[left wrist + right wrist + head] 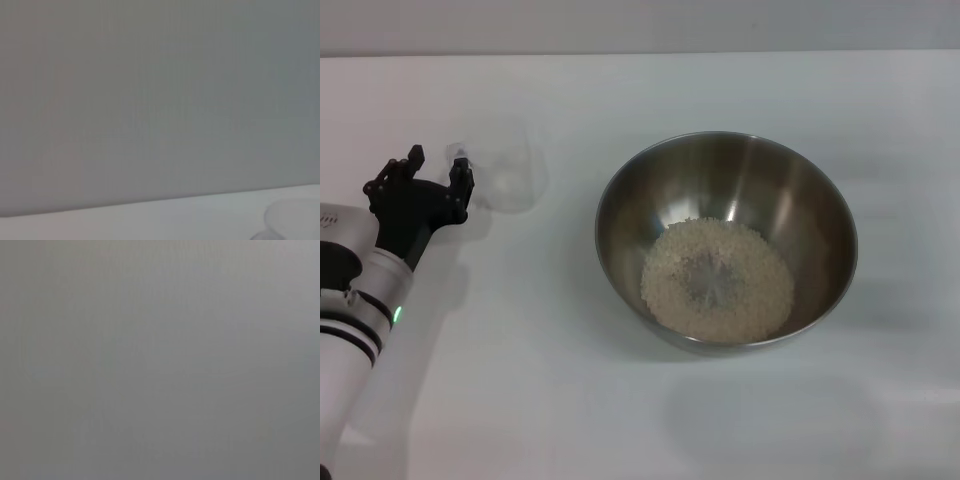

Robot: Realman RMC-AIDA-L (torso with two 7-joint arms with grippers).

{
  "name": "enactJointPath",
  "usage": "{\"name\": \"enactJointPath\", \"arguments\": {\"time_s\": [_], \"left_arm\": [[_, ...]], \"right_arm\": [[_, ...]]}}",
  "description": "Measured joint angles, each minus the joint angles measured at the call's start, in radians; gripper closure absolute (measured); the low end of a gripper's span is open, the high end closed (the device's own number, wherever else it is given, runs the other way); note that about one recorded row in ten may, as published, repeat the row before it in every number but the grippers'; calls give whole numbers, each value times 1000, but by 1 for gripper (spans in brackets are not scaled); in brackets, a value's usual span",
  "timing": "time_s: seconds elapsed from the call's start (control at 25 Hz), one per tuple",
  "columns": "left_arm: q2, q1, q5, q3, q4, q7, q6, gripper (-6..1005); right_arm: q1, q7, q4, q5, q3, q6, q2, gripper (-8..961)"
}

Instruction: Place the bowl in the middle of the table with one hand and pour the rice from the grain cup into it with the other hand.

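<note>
While the rice (717, 278) is heaped in the bowl (620, 215) at mid-surface (520, 400), the emptied grain cup (508, 172) is seen set down at the far left.

The left gripper (438, 166) is held just beside the cup with its fingers spread and nothing gripped. Withdrawal is best made straight back, so that the light cup is not nudged or tipped. The right gripper is not shown.

No readable text, label, brand, number or sign shows in any view
</note>
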Motion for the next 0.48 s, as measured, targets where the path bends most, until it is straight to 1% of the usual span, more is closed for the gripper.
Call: {"name": "enactJointPath", "arguments": {"time_s": [0.24, 0.28, 0.4, 0.44, 0.48], "left_arm": [[0, 25, 7, 2, -10, 0, 4, 405], [0, 45, 7, 8, -15, -2, 26, 367], [0, 54, 6, 16, -17, -9, 44, 253], [3, 72, 6, 61, -14, -53, 111, 215], [4, 75, 6, 73, -12, -66, 132, 215]], "right_arm": [[5, 0, 2, 0, 0, 1, -1, 466], [5, 0, 2, 0, 0, 2, -1, 466], [6, 0, 2, 3, 0, 6, -1, 466], [6, 0, 2, 5, 1, 8, -2, 466], [6, 0, 2, 6, 1, 11, -2, 466]]}}
